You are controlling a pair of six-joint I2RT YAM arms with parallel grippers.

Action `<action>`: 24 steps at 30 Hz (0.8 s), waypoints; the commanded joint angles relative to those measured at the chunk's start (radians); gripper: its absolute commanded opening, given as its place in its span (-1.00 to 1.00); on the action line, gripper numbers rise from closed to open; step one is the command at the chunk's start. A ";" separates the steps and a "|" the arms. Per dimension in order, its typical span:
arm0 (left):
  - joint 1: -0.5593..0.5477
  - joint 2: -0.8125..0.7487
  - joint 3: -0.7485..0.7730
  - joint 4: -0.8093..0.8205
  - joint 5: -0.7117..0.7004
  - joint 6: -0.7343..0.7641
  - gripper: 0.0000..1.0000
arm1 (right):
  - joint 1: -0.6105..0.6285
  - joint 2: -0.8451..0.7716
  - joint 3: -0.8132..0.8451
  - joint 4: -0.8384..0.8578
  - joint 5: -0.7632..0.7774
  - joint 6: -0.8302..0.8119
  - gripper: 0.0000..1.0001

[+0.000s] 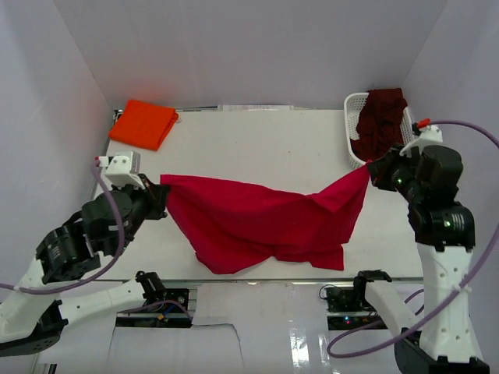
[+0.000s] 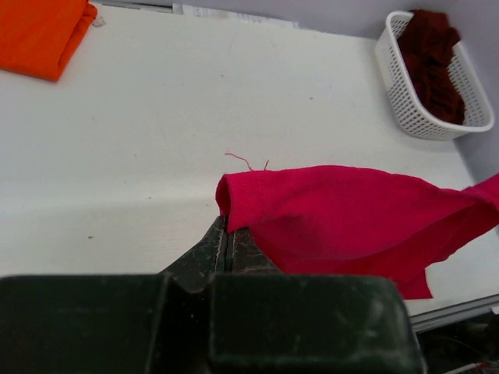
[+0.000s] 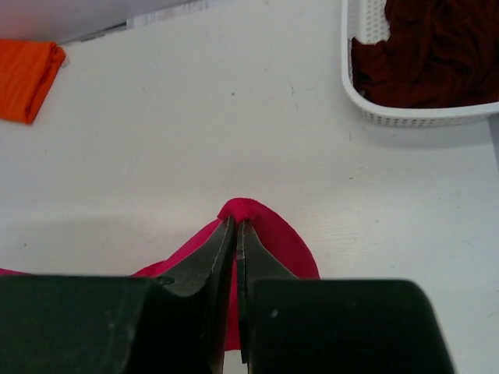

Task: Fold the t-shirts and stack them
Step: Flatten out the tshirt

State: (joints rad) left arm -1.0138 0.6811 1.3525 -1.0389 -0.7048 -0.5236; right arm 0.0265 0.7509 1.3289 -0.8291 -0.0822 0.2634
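Observation:
The bright red t-shirt (image 1: 265,222) hangs stretched between both arms over the table's middle, its lower part sagging toward the front edge. My left gripper (image 1: 161,192) is shut on its left corner (image 2: 234,195). At the right, my right gripper (image 1: 369,170) is shut on the other corner (image 3: 245,210). The orange t-shirt (image 1: 143,123) lies folded at the back left, also visible in the left wrist view (image 2: 39,35). The dark maroon t-shirt (image 1: 380,121) sits crumpled in the basket.
A white lattice basket (image 1: 350,117) stands at the back right, close behind my right gripper. The white table (image 1: 257,144) is walled on three sides. Its front edge runs just below the hanging red cloth.

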 commanded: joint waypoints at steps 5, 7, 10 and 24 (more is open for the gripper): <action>0.000 0.060 -0.271 0.195 0.013 -0.027 -1.00 | -0.002 0.140 -0.125 0.136 -0.067 0.037 -0.85; 0.015 0.084 -0.346 0.250 0.062 -0.035 -1.00 | 0.000 0.157 -0.120 0.139 -0.057 0.025 -0.85; 0.162 0.132 -0.415 0.348 0.262 0.013 -1.00 | 0.000 0.188 -0.105 0.145 -0.053 0.016 -0.84; 0.854 0.521 -0.389 0.594 0.999 0.186 -1.00 | 0.001 0.363 -0.132 0.215 -0.088 0.011 -0.85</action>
State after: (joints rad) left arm -0.1982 1.1198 0.9081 -0.5282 0.1226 -0.3698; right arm 0.0265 1.0653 1.1835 -0.6853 -0.1478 0.2806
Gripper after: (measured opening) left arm 0.032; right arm 0.081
